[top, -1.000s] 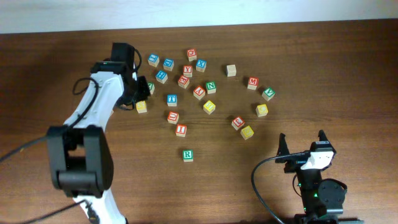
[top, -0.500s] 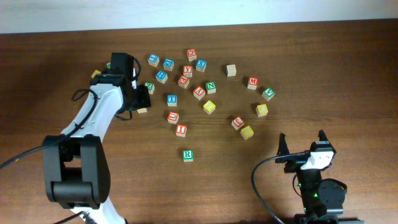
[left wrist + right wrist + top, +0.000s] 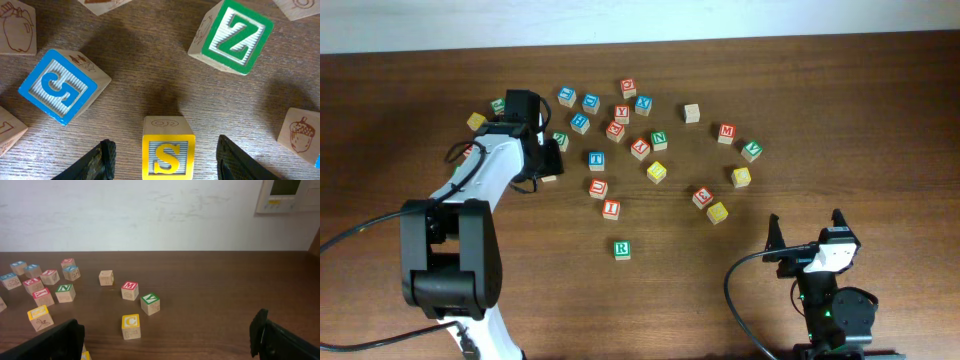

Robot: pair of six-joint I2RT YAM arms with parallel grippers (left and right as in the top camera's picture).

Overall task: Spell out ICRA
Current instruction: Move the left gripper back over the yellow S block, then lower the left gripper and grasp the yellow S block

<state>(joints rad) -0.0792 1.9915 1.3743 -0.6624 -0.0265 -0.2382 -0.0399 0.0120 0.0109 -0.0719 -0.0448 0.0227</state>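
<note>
Hovering on wrong cube imo: left claw [image 3: 165,145] open astride yellow S cube [image 3: 167,156] far left, no grip; right claw [image 3: 805,222] wide near right; R [image 3: 622,249], I [image 3: 611,209] mid counter [image 3: 880,120], C [image 3: 741,177] right; nxt stay at S.

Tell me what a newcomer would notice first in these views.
The scatter of lettered cubes across the upper middle of the table stands out, with the green R cube alone below the rest. In the left wrist view, a yellow S cube sits between the open left fingers, a gap on each side. The right fingers wait wide open at the table's lower right, away from the cubes.
</note>
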